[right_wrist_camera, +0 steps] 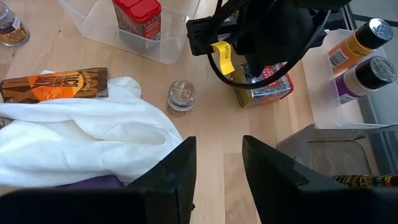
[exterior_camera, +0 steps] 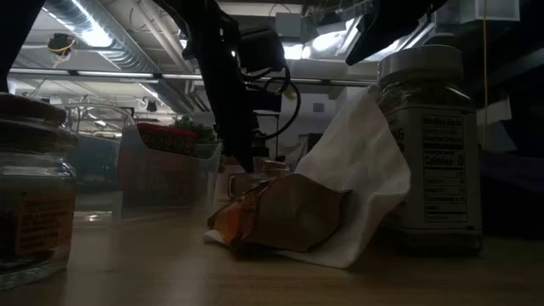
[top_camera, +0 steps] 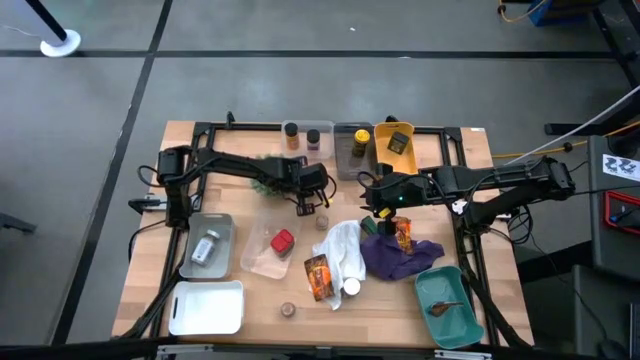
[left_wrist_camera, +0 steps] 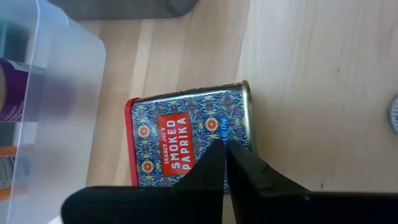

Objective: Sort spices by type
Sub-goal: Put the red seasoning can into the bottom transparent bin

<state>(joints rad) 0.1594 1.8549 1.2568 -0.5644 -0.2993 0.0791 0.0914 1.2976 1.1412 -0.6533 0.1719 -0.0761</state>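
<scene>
A flat red-edged paprika tin (left_wrist_camera: pixel 180 134) lies on the table by its back, mid-table (right_wrist_camera: pixel 267 87). My left gripper (left_wrist_camera: pixel 224 149) is shut and slants down over the tin's printed face (top_camera: pixel 305 205). My right gripper (right_wrist_camera: pixel 217 165) stands open above bare wood with nothing between its fingers, to the tin's right (top_camera: pixel 378 205). A small glass jar (right_wrist_camera: pixel 181 96) stands beside the tin. A red-capped tin (right_wrist_camera: pixel 137 15) stands in a clear container (top_camera: pixel 268 252). An orange foil packet (right_wrist_camera: pixel 53 84) lies against a white cloth (right_wrist_camera: pixel 93 134). My left gripper's shut fingertips (left_wrist_camera: pixel 214 155) stand over the tin's printed top face (left_wrist_camera: pixel 208 127), near its long edge, slanting down from above. I cannot tell whether they touch it. The tin lies flat on the table.
A purple cloth (top_camera: pixel 405 255) lies right of the white one. A grey tray (top_camera: pixel 207 245), a white tray (top_camera: pixel 207 305) and a teal tray (top_camera: pixel 447 300) stand near the front. Jars (top_camera: pixel 291 131) and a yellow bin (top_camera: pixel 395 140) line the far edge.
</scene>
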